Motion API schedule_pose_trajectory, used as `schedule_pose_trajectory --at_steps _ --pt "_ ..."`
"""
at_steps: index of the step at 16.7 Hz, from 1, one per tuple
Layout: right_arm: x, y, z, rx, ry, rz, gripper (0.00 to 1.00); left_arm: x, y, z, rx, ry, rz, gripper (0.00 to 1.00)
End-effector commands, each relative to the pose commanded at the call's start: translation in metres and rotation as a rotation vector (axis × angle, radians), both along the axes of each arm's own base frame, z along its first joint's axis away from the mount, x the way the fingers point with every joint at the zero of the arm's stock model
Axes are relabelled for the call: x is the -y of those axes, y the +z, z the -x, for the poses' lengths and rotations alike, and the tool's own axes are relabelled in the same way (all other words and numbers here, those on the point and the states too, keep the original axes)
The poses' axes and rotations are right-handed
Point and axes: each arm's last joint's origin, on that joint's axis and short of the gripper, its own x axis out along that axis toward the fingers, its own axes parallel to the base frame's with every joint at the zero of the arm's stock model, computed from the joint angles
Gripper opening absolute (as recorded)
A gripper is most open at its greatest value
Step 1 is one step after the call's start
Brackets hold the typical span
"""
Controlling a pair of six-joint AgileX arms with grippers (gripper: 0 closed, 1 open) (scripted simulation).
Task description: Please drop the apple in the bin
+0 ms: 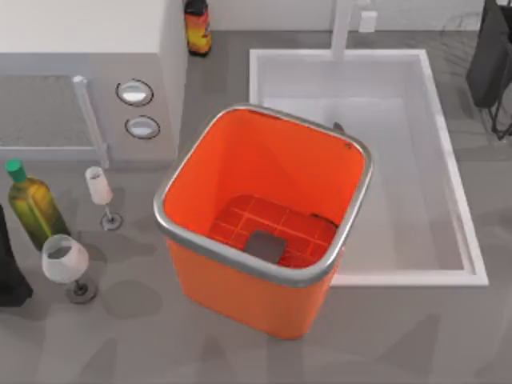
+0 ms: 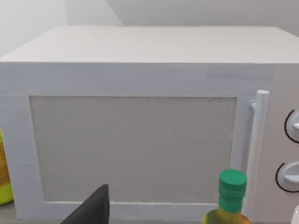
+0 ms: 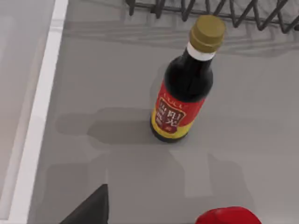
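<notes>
The bin (image 1: 200, 268) is bright orange with a silver rim and stands open in the middle of the table. A dark grey square patch (image 1: 264, 244) lies on its gridded bottom. The apple (image 3: 229, 215) is a glossy red curve at the edge of the right wrist view, on the grey counter near a soy sauce bottle (image 3: 180, 100). My right arm (image 1: 490, 56) sits out of the top view to the right, beyond the sink. My left arm (image 1: 8, 276) is parked at the left edge, its wrist camera facing the microwave.
A white sink (image 1: 448, 160) lies right of the bin. At the left stand a microwave (image 1: 88, 88), a green-capped oil bottle (image 1: 32, 208) and two wine glasses (image 1: 68, 260). A sauce bottle (image 1: 198, 26) stands at the back. A wire rack (image 3: 210, 9) is behind the soy bottle.
</notes>
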Motion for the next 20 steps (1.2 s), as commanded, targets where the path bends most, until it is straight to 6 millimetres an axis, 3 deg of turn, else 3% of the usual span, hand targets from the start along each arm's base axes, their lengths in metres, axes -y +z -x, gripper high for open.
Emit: schedule_pose_trajectory --at_steps 6,11,14,20 --pt "0.033 -0.01 -0.069 -0.577 0.039 -0.042 1.0 0.0 0.0 0.0 0.0 0.0 0.0 1.0" --pt "0.062 -0.026 -0.111 -0.841 0.089 -0.11 1.0 0.0 0.0 0.0 0.0 0.0 0.0 1.0" --pt "0.072 -0.033 -0.124 -0.911 0.107 -0.137 1.0 0.0 0.0 0.0 0.0 0.0 0.0 1.0" --pt "0.072 -0.034 -0.125 -0.919 0.112 -0.137 1.0 0.0 0.0 0.0 0.0 0.0 0.0 1.0"
